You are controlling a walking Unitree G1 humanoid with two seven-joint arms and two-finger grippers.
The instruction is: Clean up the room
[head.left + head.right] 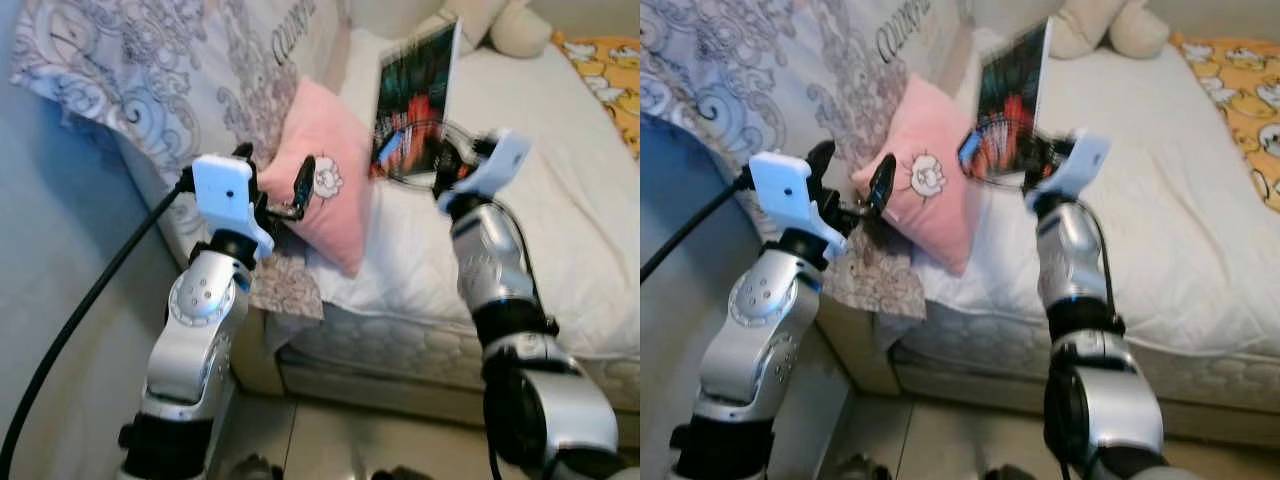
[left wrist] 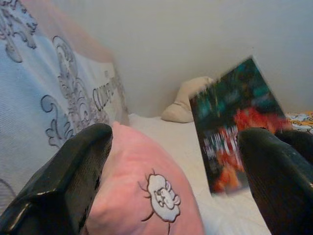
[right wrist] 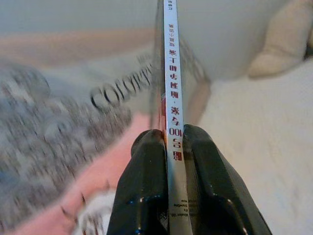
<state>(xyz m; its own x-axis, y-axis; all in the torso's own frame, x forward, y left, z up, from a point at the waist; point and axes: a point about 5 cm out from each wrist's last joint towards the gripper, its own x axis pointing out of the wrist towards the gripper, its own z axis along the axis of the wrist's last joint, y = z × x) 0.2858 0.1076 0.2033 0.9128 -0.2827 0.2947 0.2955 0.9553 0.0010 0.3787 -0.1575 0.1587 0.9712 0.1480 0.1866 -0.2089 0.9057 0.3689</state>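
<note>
My right gripper (image 1: pixel 440 165) is shut on a thin book (image 1: pixel 415 95) with a dark, colourful cover, holding it upright above the white bed (image 1: pixel 560 200). In the right wrist view the book's white spine (image 3: pixel 173 98) is pinched between both black fingers (image 3: pixel 144 191). A pink pillow (image 1: pixel 320 185) with a sheep picture leans against the patterned bedding at the bed's left side. My left gripper (image 1: pixel 280 190) is open, raised just left of the pillow, with nothing between its fingers (image 2: pixel 63 181).
A grey-patterned duvet (image 1: pixel 150 60) is piled at the left, hanging over the bed's corner. A beige soft toy (image 1: pixel 505 25) lies at the head of the bed, a yellow duck-print blanket (image 1: pixel 610 75) at the far right. Tiled floor (image 1: pixel 340 440) lies below.
</note>
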